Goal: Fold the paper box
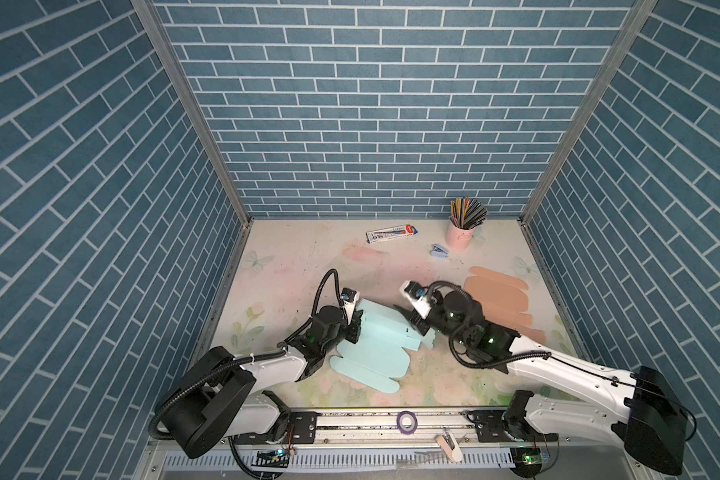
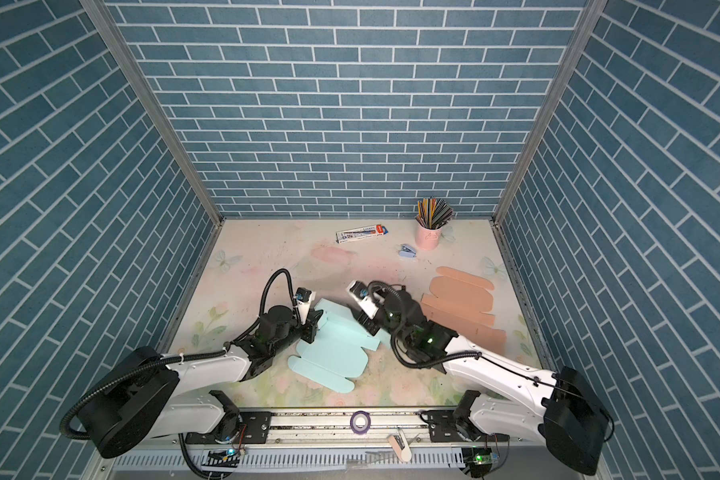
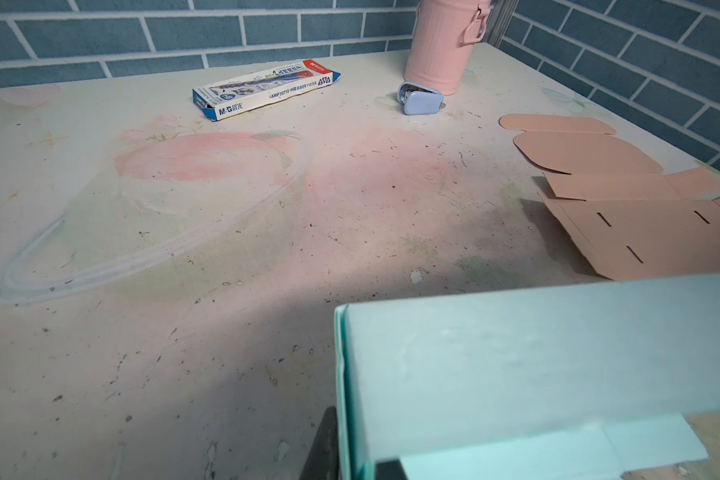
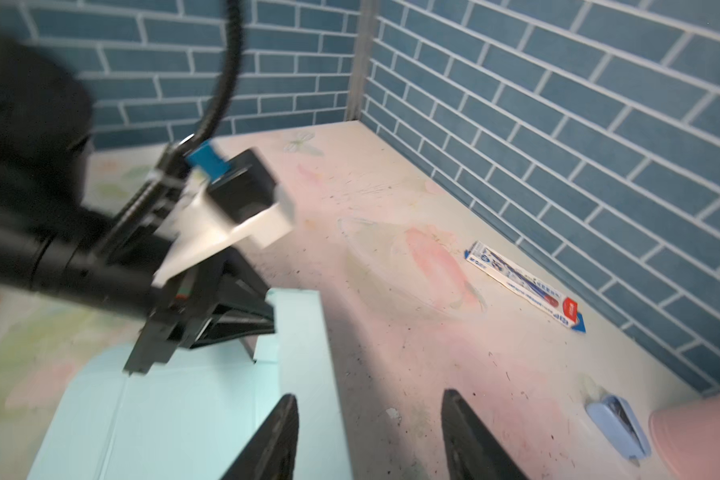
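Observation:
The paper box (image 1: 375,349) is a mint-blue card blank, partly folded, lying mid-table in both top views (image 2: 333,353). One side wall (image 3: 516,365) stands upright. My left gripper (image 1: 356,328) (image 2: 312,328) is shut on the end of that wall, whose edge runs between the two dark fingers (image 3: 325,449). The right wrist view shows this grip (image 4: 262,316) too. My right gripper (image 1: 408,318) (image 2: 360,322) hangs open just past the box's far right edge. Its gap (image 4: 368,401) shows part of the box's wall and bare table, and one of its fingers (image 4: 285,415) is over the box's edge (image 4: 300,374).
A flat orange card blank (image 1: 499,299) lies at the right. At the back stand a pink cup of pencils (image 1: 460,232), a pencil carton (image 1: 391,233) and a small blue stapler (image 1: 438,250). A purple tape roll (image 1: 406,422) sits on the front rail.

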`<action>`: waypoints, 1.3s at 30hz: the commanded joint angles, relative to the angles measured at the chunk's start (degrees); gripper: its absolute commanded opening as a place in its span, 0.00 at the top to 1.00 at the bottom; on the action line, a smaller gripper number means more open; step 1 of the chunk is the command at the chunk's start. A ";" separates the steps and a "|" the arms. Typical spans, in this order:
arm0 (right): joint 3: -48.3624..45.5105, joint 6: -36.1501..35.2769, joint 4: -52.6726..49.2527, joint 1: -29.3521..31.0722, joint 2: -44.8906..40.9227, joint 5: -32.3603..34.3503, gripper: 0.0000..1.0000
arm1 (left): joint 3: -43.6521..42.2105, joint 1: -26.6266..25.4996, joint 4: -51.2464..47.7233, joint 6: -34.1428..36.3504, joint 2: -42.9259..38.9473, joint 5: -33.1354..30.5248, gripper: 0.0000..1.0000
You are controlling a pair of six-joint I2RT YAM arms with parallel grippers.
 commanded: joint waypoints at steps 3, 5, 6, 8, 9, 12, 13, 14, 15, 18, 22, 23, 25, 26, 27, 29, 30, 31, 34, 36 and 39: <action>13.34 20.35 -14.05 -7.93 9.55 -15.48 0.44 | -0.11 -1.35 0.42 1.58 -1.12 -1.88 0.87; 16.89 22.50 -16.04 -8.72 14.24 -20.04 0.45 | 0.22 -1.77 0.29 1.91 -1.09 -2.40 0.87; 18.34 23.47 -16.86 -8.88 16.56 -21.95 0.46 | 0.26 -1.97 0.40 2.06 -1.09 -2.62 0.87; 20.81 24.66 -18.25 -8.99 20.61 -24.70 0.46 | 0.50 -2.16 0.54 2.22 -0.87 -2.85 0.87; 21.78 25.05 -18.62 -9.07 22.56 -25.92 0.46 | 0.71 -2.28 0.51 2.36 -0.73 -2.91 0.87; 23.72 26.30 -19.00 -9.27 27.19 -29.07 0.46 | 1.15 -2.37 0.58 2.56 0.02 -3.20 0.87; 24.12 26.57 -19.22 -9.21 28.39 -29.43 0.47 | 1.24 -2.44 0.68 2.56 0.22 -3.26 0.87; 24.33 26.88 -19.32 -9.21 29.58 -29.86 0.47 | 1.32 -2.45 0.76 2.51 0.48 -3.30 0.87; 24.37 27.18 -19.22 -9.21 30.51 -30.14 0.48 | 1.40 -2.45 0.86 2.57 0.73 -3.34 0.87; 23.42 28.47 -16.81 -9.29 32.56 -32.65 0.48 | 1.40 -2.54 1.17 2.48 1.19 -3.52 0.87; 22.81 30.18 -14.38 -9.26 34.86 -35.25 0.49 | 1.47 -2.62 1.36 2.58 1.80 -3.98 0.87; 22.53 30.71 -13.43 -9.29 35.19 -35.81 0.50 | 1.52 -2.63 1.33 2.60 2.07 -4.02 0.87; 22.59 31.15 -13.07 -9.34 36.02 -36.21 0.50 | 1.54 -2.63 1.62 2.57 2.47 -4.22 0.87; 22.64 31.38 -12.96 -9.24 36.52 -36.62 0.51 | 1.61 -2.63 1.86 2.58 2.76 -4.31 0.87; 22.59 31.58 -12.85 -9.30 36.95 -36.74 0.53 | 1.58 -2.63 2.16 2.57 3.20 -4.49 0.86; 22.53 31.83 -12.89 -9.22 37.76 -37.26 0.59 | 1.65 -2.63 3.09 2.25 3.95 -4.91 0.86; 22.44 31.87 -12.89 -9.21 38.08 -37.43 0.60 | 1.55 -2.63 3.81 2.09 4.39 -5.28 0.86; 22.29 31.96 -12.89 -9.26 38.36 -37.54 0.61 | 1.48 -2.63 4.46 1.96 4.79 -5.54 0.85; 21.47 32.14 -12.64 -9.21 38.43 -37.66 0.62 | 1.50 -2.63 5.95 1.61 6.14 -5.82 0.84; 20.77 32.31 -12.29 -9.21 38.32 -37.77 0.63 | 1.64 -2.63 6.93 1.43 7.09 -5.92 0.80; 20.22 32.40 -12.19 -9.17 38.15 -37.50 0.64 | 1.71 -2.63 7.88 1.22 7.83 -6.01 0.80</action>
